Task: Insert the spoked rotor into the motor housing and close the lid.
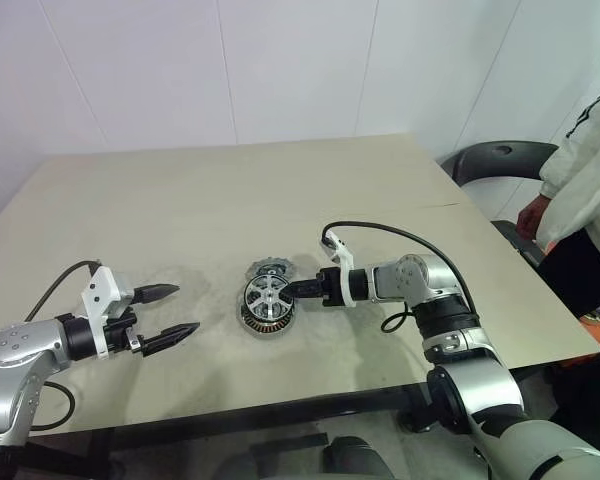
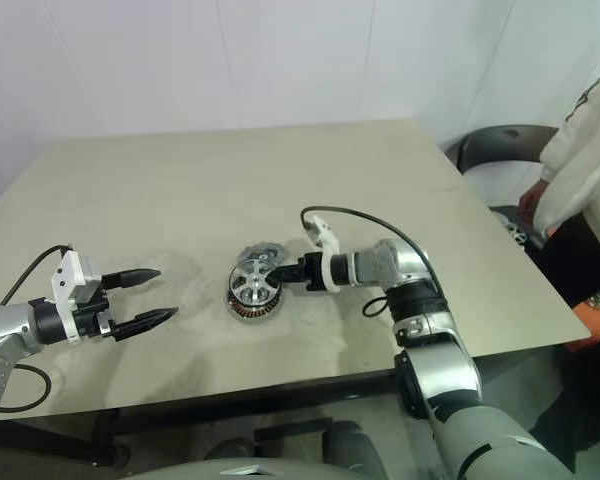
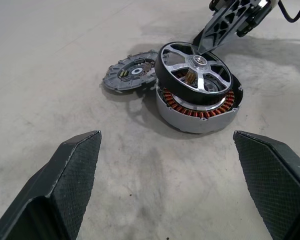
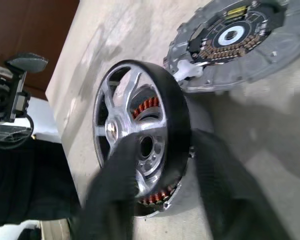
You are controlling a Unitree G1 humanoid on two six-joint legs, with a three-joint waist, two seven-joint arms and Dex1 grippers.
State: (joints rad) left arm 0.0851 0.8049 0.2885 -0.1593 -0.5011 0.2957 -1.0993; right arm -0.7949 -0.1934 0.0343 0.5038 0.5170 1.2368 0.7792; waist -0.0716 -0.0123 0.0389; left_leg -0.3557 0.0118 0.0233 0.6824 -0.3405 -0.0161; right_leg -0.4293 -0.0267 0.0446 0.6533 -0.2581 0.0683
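My right hand (image 1: 298,290) is pinched on the rim of the spoked rotor (image 1: 267,296) — it sits tilted on top of the motor housing (image 3: 196,109), not yet seated. The lid (image 3: 130,75) lies on the table (image 1: 180,200) touching the housing's far side. My left hand (image 1: 172,312) hangs wide open, well apart from the housing. Next, I judge — level the rotor and press it home.

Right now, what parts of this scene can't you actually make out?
- Housing: its centre is covered by the rotor in the left wrist view.
- Lid: one side cut off by the edge in the right wrist view; partly behind the rotor in the head views.
- Right claw: fingers blurred in the right wrist view, straddling the rotor rim; firmness of grip unclear.
- Person: cut off at the edge.
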